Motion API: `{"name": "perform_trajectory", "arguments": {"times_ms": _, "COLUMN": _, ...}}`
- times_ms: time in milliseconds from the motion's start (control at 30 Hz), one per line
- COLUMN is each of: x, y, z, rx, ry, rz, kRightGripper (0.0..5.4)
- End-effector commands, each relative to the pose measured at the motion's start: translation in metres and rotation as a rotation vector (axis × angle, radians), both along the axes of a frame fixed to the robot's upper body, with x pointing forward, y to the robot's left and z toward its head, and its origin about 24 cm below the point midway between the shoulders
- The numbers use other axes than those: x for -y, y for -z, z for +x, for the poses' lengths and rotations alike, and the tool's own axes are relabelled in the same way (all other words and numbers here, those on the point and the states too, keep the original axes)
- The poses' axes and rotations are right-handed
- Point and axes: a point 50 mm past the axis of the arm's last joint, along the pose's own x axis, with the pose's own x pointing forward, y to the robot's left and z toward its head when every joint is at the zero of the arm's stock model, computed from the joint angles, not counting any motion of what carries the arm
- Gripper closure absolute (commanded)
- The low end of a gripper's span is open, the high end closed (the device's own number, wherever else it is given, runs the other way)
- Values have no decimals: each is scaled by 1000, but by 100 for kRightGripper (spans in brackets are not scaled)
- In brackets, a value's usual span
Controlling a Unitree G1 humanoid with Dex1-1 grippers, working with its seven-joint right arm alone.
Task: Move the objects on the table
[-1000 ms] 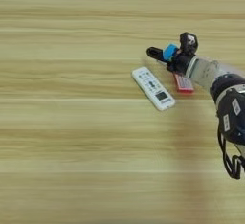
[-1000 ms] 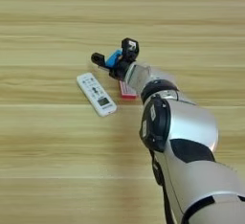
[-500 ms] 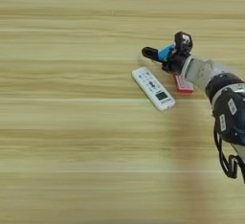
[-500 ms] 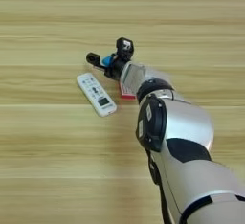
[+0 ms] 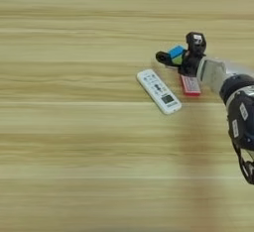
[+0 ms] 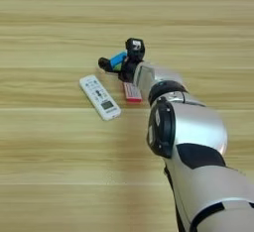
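The table carries a white remote lying long-axis from ten to four o'clock. At its two o'clock the right gripper is open over the blue block, with the green block just beneath it, while the red piece lies at the gripper's five o'clock.

Setting: robot test bench, most likely a lab. Evidence: a wide light-tan wood-grain surface fills both views, no walls, floor or furniture visible. Items on it are few and unrelated: white remote, blue block, flat red piece with white label, all grouped close together. Silver robot arm enters from the right. Sparse, staged layout reads as a manipulation trial, not a lived-in room. Room type beyond that cannot be told
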Motion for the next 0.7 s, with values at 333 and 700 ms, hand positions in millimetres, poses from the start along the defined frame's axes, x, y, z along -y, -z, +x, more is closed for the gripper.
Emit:
{"name": "perform_trajectory", "arguments": {"times_ms": 333, "x": 28, "y": -56, "z": 10, "rx": 268, "ry": -42, "rz": -73, "kRightGripper": 5}}
{"name": "perform_trajectory", "arguments": {"times_ms": 700, "x": 20, "y": -46, "z": -46, "rx": 338, "ry": -40, "rz": -52, "kRightGripper": 5}}
